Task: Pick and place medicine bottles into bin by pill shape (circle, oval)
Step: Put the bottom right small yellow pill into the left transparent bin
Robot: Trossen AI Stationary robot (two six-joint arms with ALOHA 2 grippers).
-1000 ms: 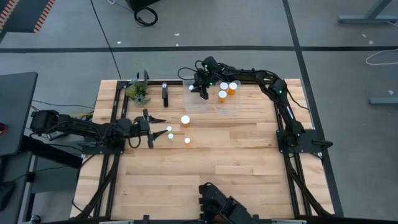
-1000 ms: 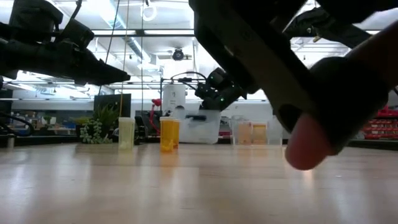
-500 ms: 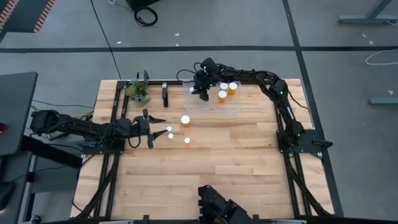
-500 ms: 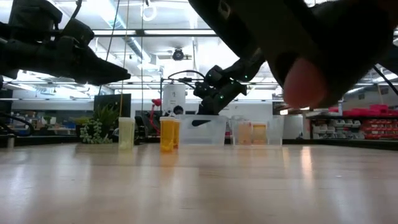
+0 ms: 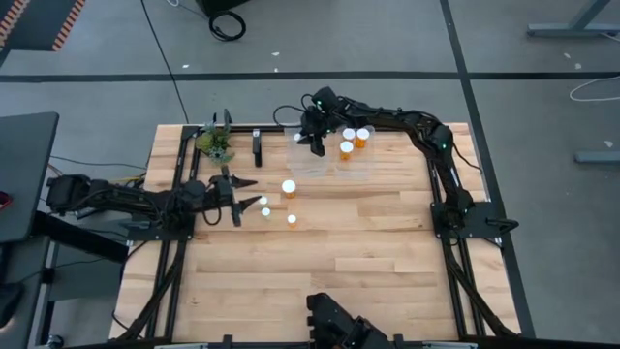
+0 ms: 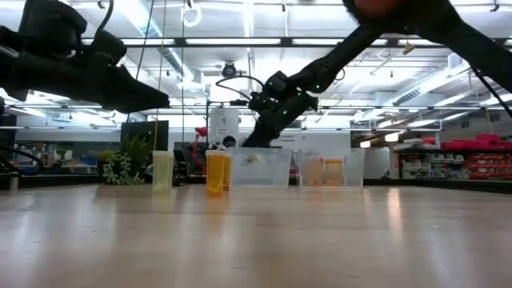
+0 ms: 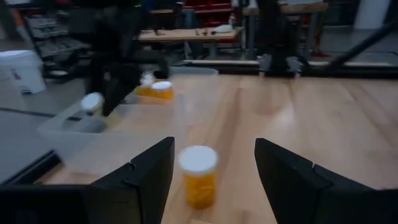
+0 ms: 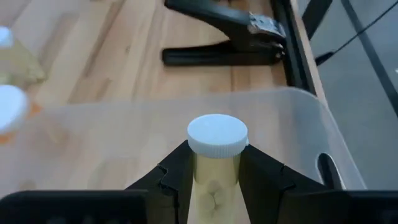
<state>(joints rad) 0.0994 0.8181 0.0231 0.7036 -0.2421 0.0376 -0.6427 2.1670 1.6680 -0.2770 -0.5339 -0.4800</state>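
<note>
Right pincer [image 8: 214,177] clamped on a pale bottle [image 8: 216,158], its round white cap standing clear above the two dark fingers. The bottle is held upright over the clear bin [image 8: 292,124], apparently so that it can drop inside standing and sorted by pill shape; whether it is already below the rim cannot be told. The high view places this pincer [image 5: 312,139] at the desk's far edge, above the left of two clear bins [image 5: 308,160]. The neighbouring bin [image 5: 354,167] already holds three amber bottles [image 5: 347,148] with white caps.

Left pincer [image 7: 213,168] is partly open and empty, low over the desk [image 5: 368,242], with an amber bottle [image 7: 199,176] standing just ahead, framed between its fingers. Judged from this line-up, that bottle is the next candidate for a grasp. From above, the left pincer [image 5: 231,194] lies beside four loose bottles [image 5: 289,188] near the desk's middle.

Materials: the bins are thin, translucent plastic with rounded corners; the bottles are smooth cylinders of tinted plastic, the caps matte white discs with ribbed edges. The desk is pale butcher-block wood, lightly glossy. A green plant sprig [image 5: 215,143] sits at the far left, apart from the work.
</note>
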